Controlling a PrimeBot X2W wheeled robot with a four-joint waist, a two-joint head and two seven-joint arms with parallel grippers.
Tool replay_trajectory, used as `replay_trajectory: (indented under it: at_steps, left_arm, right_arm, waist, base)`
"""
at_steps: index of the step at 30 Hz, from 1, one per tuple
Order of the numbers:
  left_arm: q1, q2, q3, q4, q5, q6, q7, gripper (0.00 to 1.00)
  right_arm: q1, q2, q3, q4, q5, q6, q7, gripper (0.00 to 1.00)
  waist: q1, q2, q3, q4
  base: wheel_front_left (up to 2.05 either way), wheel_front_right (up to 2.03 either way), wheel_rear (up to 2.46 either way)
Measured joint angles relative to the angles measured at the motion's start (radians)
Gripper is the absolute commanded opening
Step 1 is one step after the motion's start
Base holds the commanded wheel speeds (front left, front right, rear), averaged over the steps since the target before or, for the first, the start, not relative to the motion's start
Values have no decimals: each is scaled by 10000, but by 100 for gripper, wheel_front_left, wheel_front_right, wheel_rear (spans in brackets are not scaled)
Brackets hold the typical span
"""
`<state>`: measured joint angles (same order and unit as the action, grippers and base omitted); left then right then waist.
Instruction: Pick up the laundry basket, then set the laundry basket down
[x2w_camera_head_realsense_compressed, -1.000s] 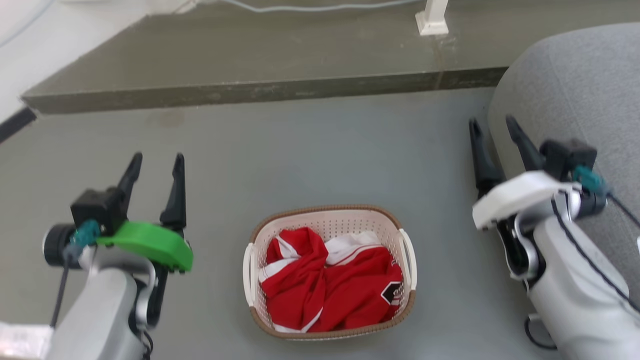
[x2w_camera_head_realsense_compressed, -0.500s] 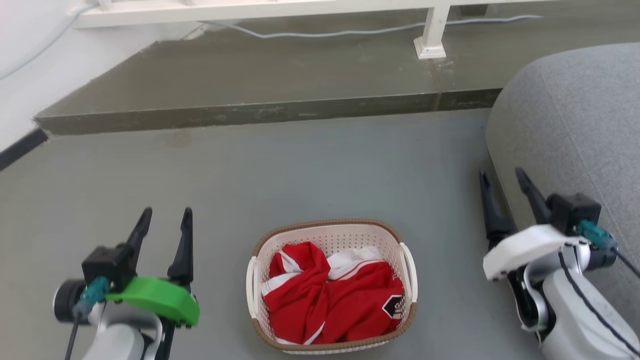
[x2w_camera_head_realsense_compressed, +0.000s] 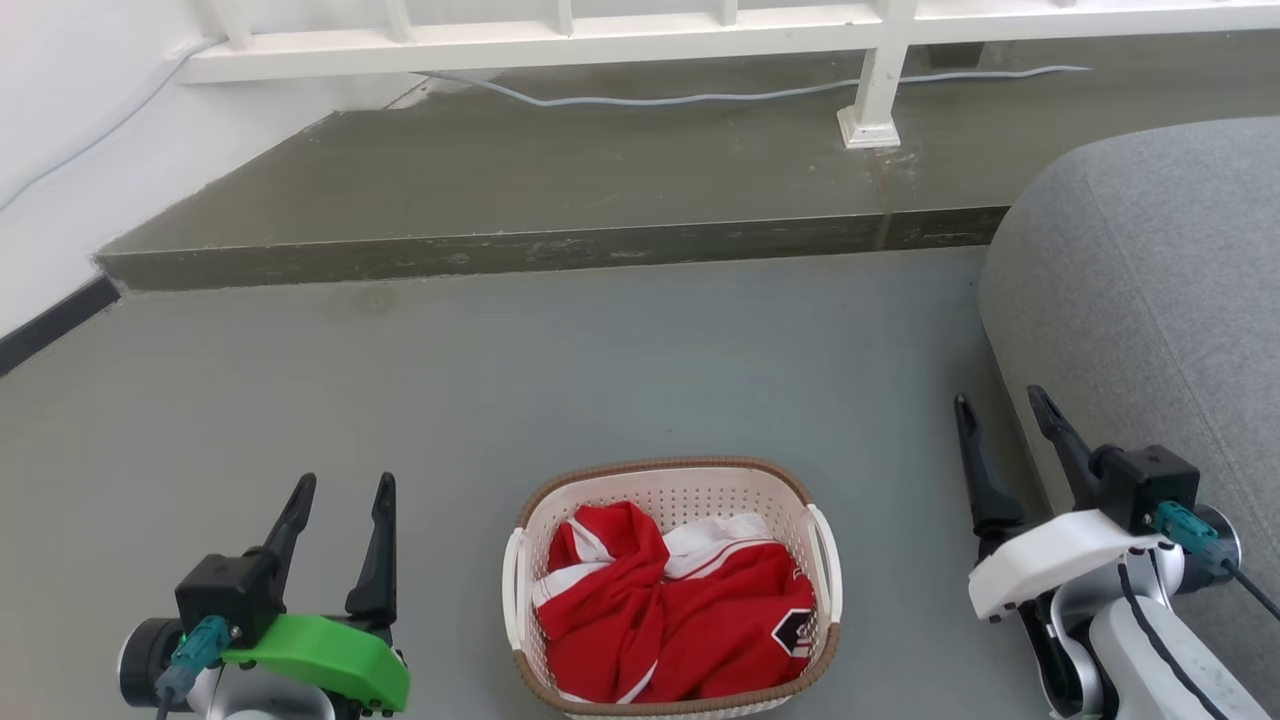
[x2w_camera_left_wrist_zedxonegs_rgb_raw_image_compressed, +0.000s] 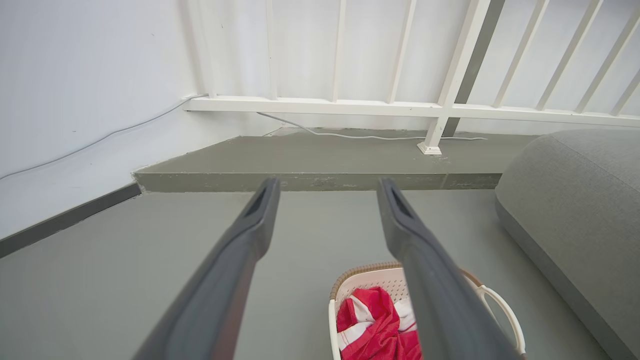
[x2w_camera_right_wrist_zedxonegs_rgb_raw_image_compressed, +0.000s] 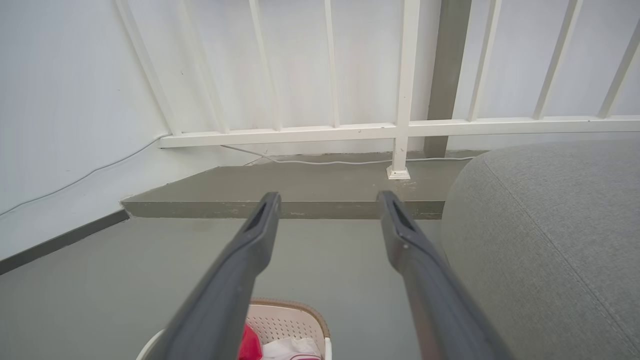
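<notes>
The laundry basket (x2w_camera_head_realsense_compressed: 668, 490) stands on the grey floor at the bottom centre of the head view: cream perforated plastic, brown woven rim, white side handles. Red and white clothing (x2w_camera_head_realsense_compressed: 680, 620) fills it. My left gripper (x2w_camera_head_realsense_compressed: 341, 484) hangs open to the basket's left, well apart from it, nothing between its fingers. My right gripper (x2w_camera_head_realsense_compressed: 1002, 406) is open to the basket's right, beside the grey cushion. In the left wrist view the basket (x2w_camera_left_wrist_zedxonegs_rgb_raw_image_compressed: 367, 275) sits low between and behind the open left gripper (x2w_camera_left_wrist_zedxonegs_rgb_raw_image_compressed: 326, 186). The right wrist view has the basket (x2w_camera_right_wrist_zedxonegs_rgb_raw_image_compressed: 295, 315) at the bottom edge under the open right gripper (x2w_camera_right_wrist_zedxonegs_rgb_raw_image_compressed: 327, 199).
A raised concrete step (x2w_camera_head_realsense_compressed: 560, 215) runs across the back, with a white railing (x2w_camera_head_realsense_compressed: 640, 30) and a grey cable (x2w_camera_head_realsense_compressed: 700, 97) on it. A large grey cushion (x2w_camera_head_realsense_compressed: 1150, 300) fills the right side. A white wall (x2w_camera_head_realsense_compressed: 60, 130) with a dark baseboard lies left.
The whole head view has shifted downward as the camera tilted up: railing and more step now show. Both grippers stay open but have shifted a little beside the basket, which rests on the floor.
</notes>
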<state>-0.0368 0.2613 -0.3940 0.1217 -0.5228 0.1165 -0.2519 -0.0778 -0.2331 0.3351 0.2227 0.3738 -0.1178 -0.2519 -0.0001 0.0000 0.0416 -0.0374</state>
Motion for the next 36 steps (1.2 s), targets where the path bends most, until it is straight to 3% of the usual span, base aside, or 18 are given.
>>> replay_trajectory:
  at_steps: [36]
  left_arm:
    - [795,-278,591,-713,690,73,305,100]
  right_arm:
    - [1312,111,-742,-1406,-686,-73,462,100]
  waist:
    - [0,0,1,-98]
  base:
    - [0,0,0]
